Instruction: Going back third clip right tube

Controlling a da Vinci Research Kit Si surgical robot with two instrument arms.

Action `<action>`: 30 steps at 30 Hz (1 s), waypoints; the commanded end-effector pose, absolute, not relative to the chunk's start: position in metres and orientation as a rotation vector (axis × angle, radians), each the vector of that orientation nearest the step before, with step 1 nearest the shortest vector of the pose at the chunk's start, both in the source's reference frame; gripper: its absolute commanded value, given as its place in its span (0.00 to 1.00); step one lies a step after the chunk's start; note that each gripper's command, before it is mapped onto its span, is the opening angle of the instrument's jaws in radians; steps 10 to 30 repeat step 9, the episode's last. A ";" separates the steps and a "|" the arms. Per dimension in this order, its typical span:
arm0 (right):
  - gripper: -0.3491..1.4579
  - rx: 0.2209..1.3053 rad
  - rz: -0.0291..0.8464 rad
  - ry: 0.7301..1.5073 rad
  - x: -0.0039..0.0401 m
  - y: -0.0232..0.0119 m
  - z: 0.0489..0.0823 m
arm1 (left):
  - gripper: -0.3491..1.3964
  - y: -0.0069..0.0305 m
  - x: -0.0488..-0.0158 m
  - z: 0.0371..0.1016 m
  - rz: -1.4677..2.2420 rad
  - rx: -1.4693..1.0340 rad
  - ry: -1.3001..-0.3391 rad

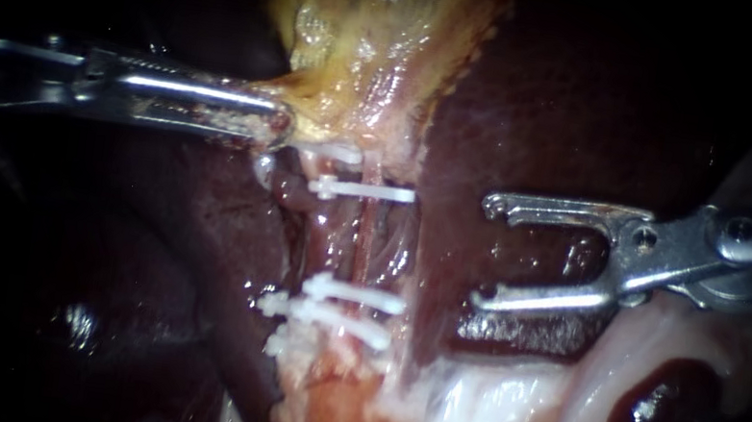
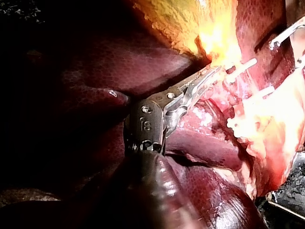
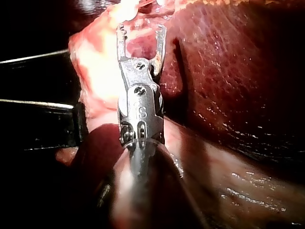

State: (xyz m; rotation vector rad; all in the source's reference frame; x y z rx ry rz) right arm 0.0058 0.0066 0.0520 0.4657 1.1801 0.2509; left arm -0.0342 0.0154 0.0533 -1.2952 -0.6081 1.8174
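From the left, the left instrument (image 1: pixel 279 119) reaches across dark liver (image 1: pixel 198 236), its jaws pressed together on the yellow near edge of the gallbladder (image 1: pixel 371 26), which lies at the far side of the field. Just right of those jaw tips and a little nearer, the upper clip (image 1: pixel 369 191) lies white across the reddish tube (image 1: pixel 362 243). The tube runs from far to near, and which tube it is cannot be told. Nearer still, the lower clips (image 1: pixel 355 294) cross the same strip close together. Right of the clipped tube a broad slab of liver rises, and the right instrument (image 1: pixel 489 252) hangs over it, well apart from every clip, its jaws spread wide with nothing between them. Glistening pale tissue (image 1: pixel 505 412) fills the near right.
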 end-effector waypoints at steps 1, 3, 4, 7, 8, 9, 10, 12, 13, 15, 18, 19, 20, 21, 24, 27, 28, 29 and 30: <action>0.47 0.465 0.251 1.180 0.0058 0.0065 0.0520 | 0.00 0.0154 -0.0342 0.0532 1.818 -1.293 -0.609; 0.47 0.465 0.251 1.180 0.0058 0.0065 0.0520 | 0.00 0.0154 -0.0342 0.0532 1.818 -1.293 -0.609; 0.47 0.465 0.251 1.180 0.0059 0.0065 0.0519 | 0.00 0.0154 -0.0342 0.0532 1.818 -1.293 -0.609; 0.47 0.462 0.246 1.181 0.0059 0.0064 0.0519 | 0.00 0.0154 -0.0341 0.0531 1.818 -1.293 -0.610; 0.47 0.462 0.246 1.181 0.0059 0.0064 0.0519 | 0.00 0.0154 -0.0340 0.0531 1.818 -1.293 -0.610; 0.47 0.461 0.247 1.181 0.0060 0.0064 0.0519 | 0.00 0.0154 -0.0339 0.0531 1.819 -1.294 -0.611; 0.47 0.461 0.247 1.181 0.0060 0.0064 0.0519 | 0.00 0.0154 -0.0339 0.0531 1.819 -1.294 -0.611; 0.47 0.461 0.247 1.181 0.0060 0.0064 0.0519 | 0.00 0.0154 -0.0339 0.0531 1.819 -1.294 -0.611; 0.47 0.461 0.247 1.181 0.0060 0.0064 0.0519 | 0.00 0.0154 -0.0339 0.0531 1.819 -1.294 -0.611; 0.47 0.461 0.247 1.181 0.0060 0.0064 0.0519 | 0.00 0.0154 -0.0339 0.0531 1.819 -1.294 -0.611; 0.47 0.461 0.247 1.181 0.0060 0.0064 0.0519 | 0.00 0.0154 -0.0339 0.0531 1.819 -1.294 -0.611; 0.47 0.461 0.247 1.181 0.0060 0.0064 0.0519 | 0.00 0.0154 -0.0339 0.0531 1.819 -1.294 -0.611; 0.47 0.461 0.247 1.181 0.0060 0.0064 0.0519 | 0.00 0.0154 -0.0339 0.0531 1.819 -1.294 -0.611; 0.47 0.461 0.247 1.181 0.0060 0.0064 0.0519 | 0.00 0.0154 -0.0339 0.0531 1.819 -1.294 -0.611; 0.47 0.461 0.247 1.181 0.0060 0.0064 0.0519 | 0.00 0.0154 -0.0339 0.0531 1.819 -1.294 -0.611; 0.47 0.461 0.247 1.181 0.0060 0.0064 0.0519 | 0.00 0.0154 -0.0339 0.0531 1.819 -1.294 -0.611; 0.47 0.461 0.247 1.181 0.0060 0.0064 0.0519 | 0.00 0.0154 -0.0339 0.0531 1.819 -1.294 -0.611; 0.47 0.461 0.247 1.181 0.0060 0.0064 0.0519 | 0.00 0.0154 -0.0339 0.0531 1.819 -1.294 -0.611; 0.47 0.461 0.247 1.181 0.0060 0.0064 0.0519 | 0.00 0.0154 -0.0339 0.0531 1.819 -1.294 -0.611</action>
